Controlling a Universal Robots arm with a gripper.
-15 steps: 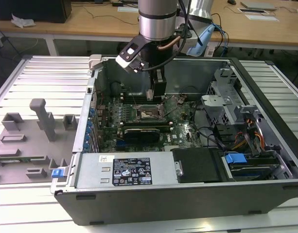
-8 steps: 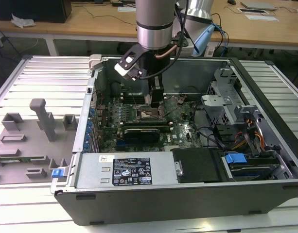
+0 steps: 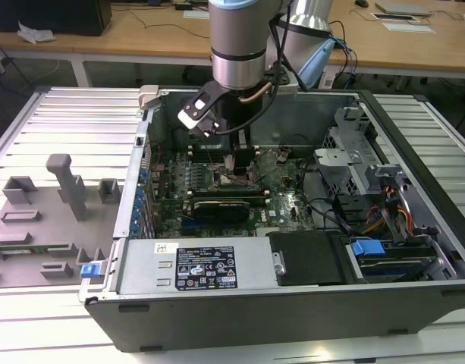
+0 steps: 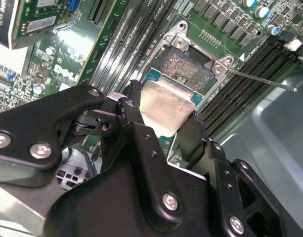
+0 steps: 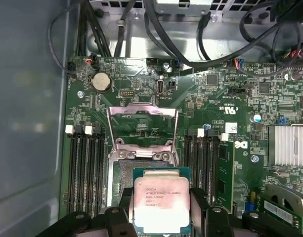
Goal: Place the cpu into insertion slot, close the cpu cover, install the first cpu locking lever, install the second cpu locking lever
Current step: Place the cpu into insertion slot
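Faint printed lines on the metal top of the cpu [image 5: 161, 202] are too small to read. A white logo and tiny white markings stand on the green motherboard [image 4: 62, 54]. A black label [image 3: 205, 267] with white symbols sits on the silver metal housing [image 3: 145, 273].

Arm: a grey robot arm [image 3: 236, 45] is shown reaching down into the case.
Gripper: the black gripper [image 3: 237, 165] is held low over the middle of the green board [image 3: 289, 201].
Case: an open computer case [image 3: 217, 322] is laid on a ribbed metal table [image 3: 65, 106].
Card: a long black card [image 3: 221, 206] is seated on the board, just beside the gripper.
Box: a labelled silver box [image 3: 209, 265] is set along the near wall.
Tray: a grey tray of blocks [image 3: 35, 227] is placed at the exterior view's left.
Background: wooden desks [image 3: 141, 34] are seen behind.
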